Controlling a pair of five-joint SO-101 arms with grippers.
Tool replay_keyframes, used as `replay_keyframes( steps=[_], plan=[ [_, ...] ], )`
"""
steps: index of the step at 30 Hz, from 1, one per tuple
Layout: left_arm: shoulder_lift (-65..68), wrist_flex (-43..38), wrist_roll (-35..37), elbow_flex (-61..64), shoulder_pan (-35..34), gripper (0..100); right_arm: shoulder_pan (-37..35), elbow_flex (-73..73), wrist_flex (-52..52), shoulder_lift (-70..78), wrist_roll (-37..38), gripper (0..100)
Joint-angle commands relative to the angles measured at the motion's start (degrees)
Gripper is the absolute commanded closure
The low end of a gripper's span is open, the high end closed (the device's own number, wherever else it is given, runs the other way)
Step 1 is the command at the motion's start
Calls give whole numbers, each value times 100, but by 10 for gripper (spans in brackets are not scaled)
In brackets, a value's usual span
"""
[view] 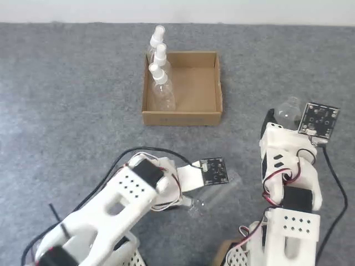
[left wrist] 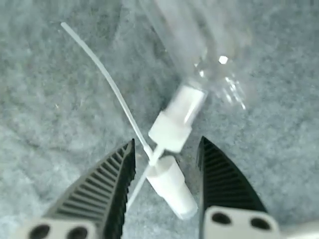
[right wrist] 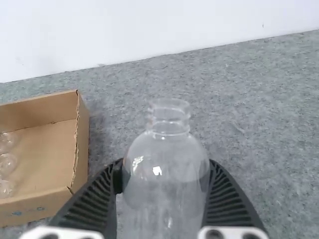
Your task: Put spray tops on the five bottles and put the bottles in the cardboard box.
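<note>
Two arms: right fingers (right wrist: 89,204) clamp bottle (right wrist: 164,169); left fingers (left wrist: 109,184) (spread, angled down) straddle spray top (left wrist: 169,186).

Left arm (view: 119,202): white plastic, stretched low from the near-left corner of the tabletop toward the middle of its near edge.
Left gripper (left wrist: 167,144): black ribbed jaws, pointed down and spread apart.
Right arm (view: 291,183): white plastic, raised by the near-right corner.
Right gripper (right wrist: 165,172): black ribbed jaws clamped on a clear plastic bottle (right wrist: 167,144).

No legible text; faint print on cardboard box (view: 182,118) front unreadable.
</note>
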Motion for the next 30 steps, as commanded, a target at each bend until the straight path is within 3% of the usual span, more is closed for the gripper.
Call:
replay_keyframes(
  steps=[1, 6, 10, 19, 30],
  plan=[
    [475, -387, -44, -321, 18, 813, 40, -88, -145, -154, -53, 914],
    [1108, -686, -53, -338, 18, 824, 40, -88, -145, -154, -53, 914],
    [1336, -862, -53, -347, 18, 905, 31, -88, -145, -154, -53, 914],
    [949, -519, -26, -356, -35, 942, 31, -88, -145, -154, -53, 914],
    [158, -369, -35, -356, -1231, 942, -40, -88, -145, -127, -26, 914]
  ],
)
